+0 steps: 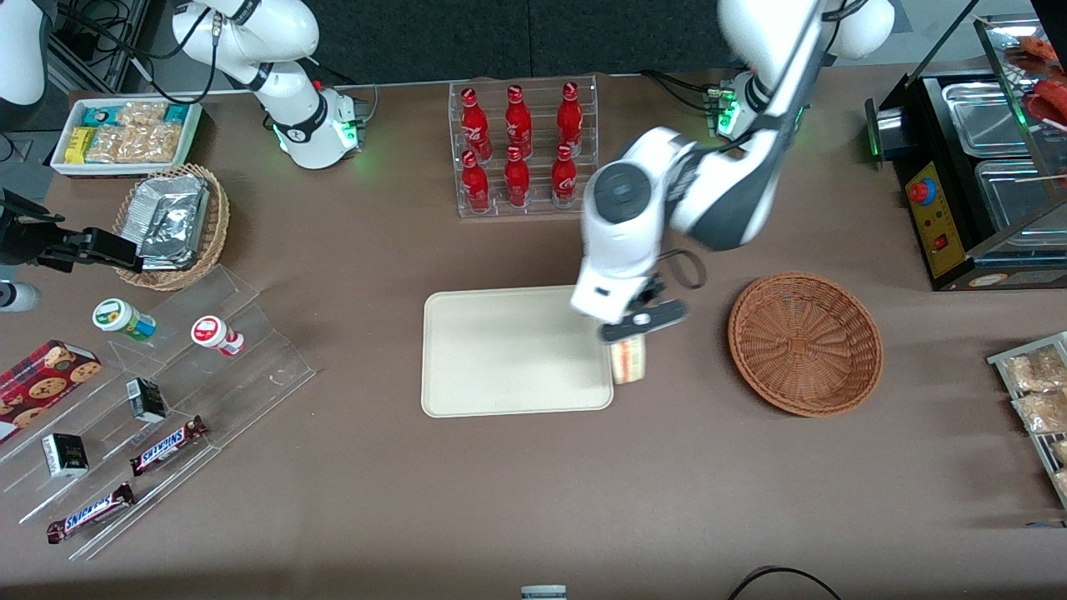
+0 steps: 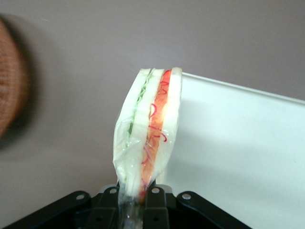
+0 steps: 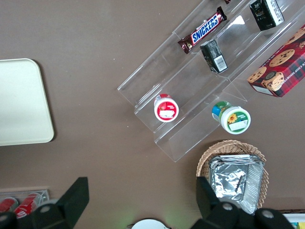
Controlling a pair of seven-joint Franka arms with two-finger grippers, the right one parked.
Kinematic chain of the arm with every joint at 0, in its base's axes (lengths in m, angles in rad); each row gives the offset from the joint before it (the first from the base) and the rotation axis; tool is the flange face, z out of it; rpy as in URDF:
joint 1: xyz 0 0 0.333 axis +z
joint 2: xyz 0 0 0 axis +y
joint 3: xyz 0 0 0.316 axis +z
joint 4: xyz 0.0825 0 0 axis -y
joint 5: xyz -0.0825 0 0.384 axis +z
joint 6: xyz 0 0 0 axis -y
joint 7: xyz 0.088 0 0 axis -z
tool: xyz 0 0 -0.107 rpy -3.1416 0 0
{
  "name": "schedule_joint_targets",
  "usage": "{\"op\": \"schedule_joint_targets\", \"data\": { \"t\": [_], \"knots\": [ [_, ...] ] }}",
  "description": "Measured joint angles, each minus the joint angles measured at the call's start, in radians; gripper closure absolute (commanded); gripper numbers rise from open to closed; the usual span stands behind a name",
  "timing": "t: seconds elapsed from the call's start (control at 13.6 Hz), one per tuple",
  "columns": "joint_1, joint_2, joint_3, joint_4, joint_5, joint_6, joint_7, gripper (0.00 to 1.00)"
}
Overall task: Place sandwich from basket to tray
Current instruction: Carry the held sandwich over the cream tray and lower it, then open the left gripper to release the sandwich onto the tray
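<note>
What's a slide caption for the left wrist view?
Gripper shut on wrapped sandwich, carried at the tray edge.

Brown bench point(image 1: 375, 492) under my tool point(image 1: 635, 333), which hangs over the tray's edge, bearing cream tray point(image 1: 508, 354), reddish-brown basket point(image 1: 805, 342), rack of red bottles point(image 1: 521, 146), tan foil-packet basket point(image 1: 171, 225), clear stepped stand point(image 1: 158, 408), white snack box point(image 1: 125, 133), black warmer point(image 1: 975, 167)

end effector point(image 1: 643, 321) over tray point(image 1: 500, 350) edge, beside basket point(image 1: 805, 343)
</note>
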Motion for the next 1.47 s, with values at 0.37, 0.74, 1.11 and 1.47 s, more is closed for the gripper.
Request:
{"op": "schedule_joint_targets", "data": {
  "t": [0.37,0.74,1.11,1.47],
  "knots": [
    [-0.087,0.171,0.000,0.065,-0.005,0.130,0.000,1.00],
    [-0.123,0.233,0.000,0.070,-0.005,0.169,0.000,0.38],
    [-0.123,0.238,0.006,0.102,-0.005,0.169,0.000,0.01],
    [-0.111,0.136,0.021,0.161,-0.011,0.027,-0.012,0.01]
  ]
}}
